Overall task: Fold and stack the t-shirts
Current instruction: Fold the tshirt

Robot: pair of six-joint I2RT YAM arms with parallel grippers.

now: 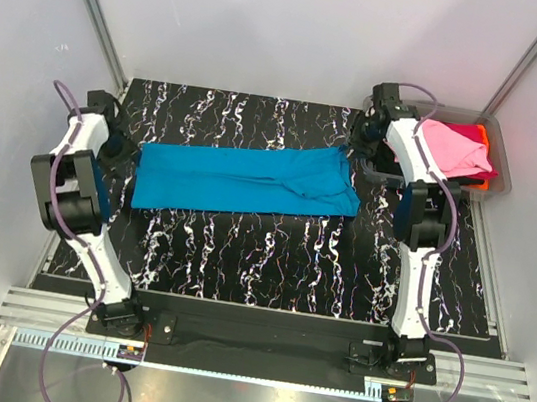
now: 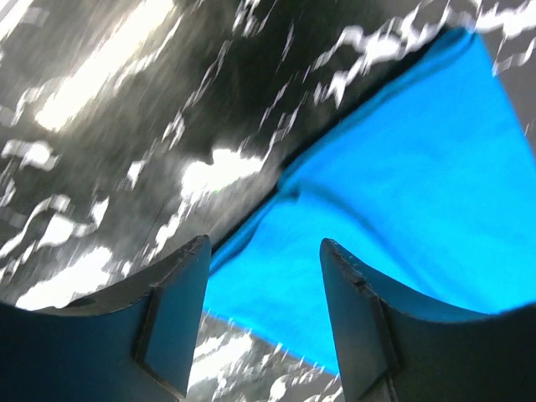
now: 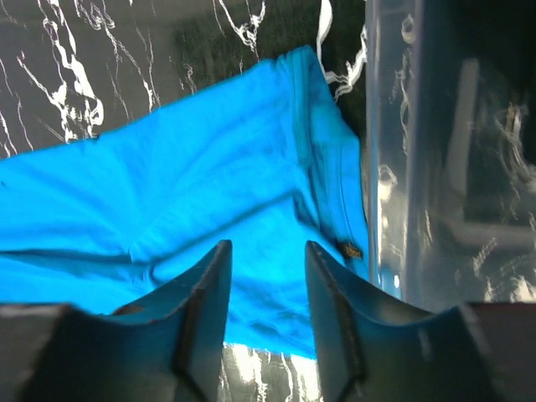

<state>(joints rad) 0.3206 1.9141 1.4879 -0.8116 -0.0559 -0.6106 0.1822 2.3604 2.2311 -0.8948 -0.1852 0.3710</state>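
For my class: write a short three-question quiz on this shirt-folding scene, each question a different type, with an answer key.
1. What colour is the t-shirt lying on top in the clear bin?
2. The turquoise t-shirt is: A) heaped in the bin; B) laid out as a long strip on the table; C) hanging from an end effector.
3. True or false: the left end effector and right end effector are both clamped on cloth.
Key: 1. Pink: the pink t-shirt. 2. B. 3. False; both are open, one over each end of the turquoise t-shirt.
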